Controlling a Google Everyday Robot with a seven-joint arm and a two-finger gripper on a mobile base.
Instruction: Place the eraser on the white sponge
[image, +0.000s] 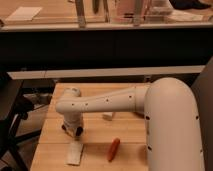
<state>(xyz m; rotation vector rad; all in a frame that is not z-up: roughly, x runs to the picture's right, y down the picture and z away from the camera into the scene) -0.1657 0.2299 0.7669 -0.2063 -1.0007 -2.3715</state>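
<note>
The white sponge lies flat near the front edge of the wooden table, as a thin pale pad. My gripper points down at the end of the white arm. It hangs just above the sponge's far end. The eraser does not show; it is hidden at or under the gripper.
An orange carrot-shaped piece lies to the right of the sponge. A small thicker white block sits further back, partly behind the arm. The robot's large white body covers the table's right side. A dark chair stands at the left.
</note>
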